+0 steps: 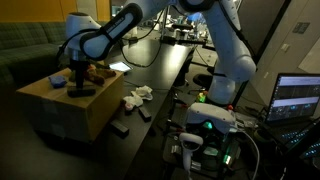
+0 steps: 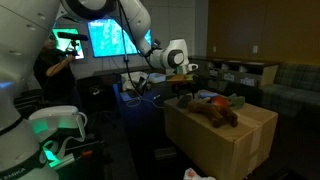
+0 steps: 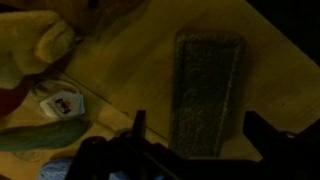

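Observation:
In the wrist view a dark grey rectangular block point(image 3: 208, 85) lies flat on the cardboard box top point(image 3: 130, 70). My gripper point(image 3: 197, 122) hangs over its near end, open, with one finger on each side of the block and nothing gripped. In both exterior views the gripper point(image 1: 78, 82) point(image 2: 183, 92) points down at the top of the box point(image 1: 88, 112) point(image 2: 228, 142). A brown plush toy point(image 2: 212, 113) lies on the box beside the gripper. A yellow plush point(image 3: 30, 45) with a white tag point(image 3: 62, 103) shows at the left of the wrist view.
A green soft item point(image 3: 45, 137) lies by the tag. White crumpled cloth point(image 1: 137, 96) and small dark items lie on the table by the box. A long desk point(image 1: 170, 50) with clutter runs behind. Monitors point(image 2: 108, 38) and a laptop point(image 1: 298, 98) glow near the robot base.

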{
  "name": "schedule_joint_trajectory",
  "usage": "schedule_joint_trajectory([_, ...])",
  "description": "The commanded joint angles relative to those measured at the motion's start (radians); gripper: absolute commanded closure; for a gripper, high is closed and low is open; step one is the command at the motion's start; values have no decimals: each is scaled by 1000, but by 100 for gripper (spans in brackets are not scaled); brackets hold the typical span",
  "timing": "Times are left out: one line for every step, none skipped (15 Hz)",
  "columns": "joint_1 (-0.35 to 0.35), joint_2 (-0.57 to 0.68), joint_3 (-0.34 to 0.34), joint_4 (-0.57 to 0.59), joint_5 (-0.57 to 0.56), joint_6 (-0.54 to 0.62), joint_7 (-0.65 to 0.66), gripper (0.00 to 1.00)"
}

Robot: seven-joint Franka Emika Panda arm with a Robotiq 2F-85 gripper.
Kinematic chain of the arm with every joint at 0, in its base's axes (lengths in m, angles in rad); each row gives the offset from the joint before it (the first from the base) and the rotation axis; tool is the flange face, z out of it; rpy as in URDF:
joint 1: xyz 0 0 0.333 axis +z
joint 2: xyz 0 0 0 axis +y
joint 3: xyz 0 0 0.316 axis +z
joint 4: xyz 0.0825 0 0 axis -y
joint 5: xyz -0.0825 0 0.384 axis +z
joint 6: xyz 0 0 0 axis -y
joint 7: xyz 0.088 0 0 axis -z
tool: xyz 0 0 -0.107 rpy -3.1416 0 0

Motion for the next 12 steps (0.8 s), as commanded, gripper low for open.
schedule_joint_trajectory([-25, -17, 19, -25, 4, -12, -72, 0])
schedule_joint_trajectory([-29, -18, 19, -26, 4, -8, -84, 0])
schedule_joint_trajectory([-32, -18, 18, -30, 2, -1, -93, 0])
schedule_joint_trajectory([-32, -13, 14, -27, -2, 3, -98, 0])
schedule_joint_trajectory([-34, -13, 12, -24, -4, 4, -103, 0])
schedule_joint_trajectory([-38, -12, 14, -22, -3, 4, -112, 0])
schedule_joint_trajectory([-34, -3, 8, -16, -10, 6, -110, 0])
schedule_joint_trajectory([-34, 2, 6, -10, -13, 4, -112, 0])
schedule_joint_trajectory([-36, 7, 7, -2, -12, -1, -115, 0])
schedule_joint_trajectory([-35, 19, 7, 9, -11, -4, -117, 0])
schedule_joint_trajectory([-30, 31, 2, 21, -16, -3, -111, 0])
schedule_joint_trajectory([-33, 37, 5, 32, -11, -12, -115, 0])
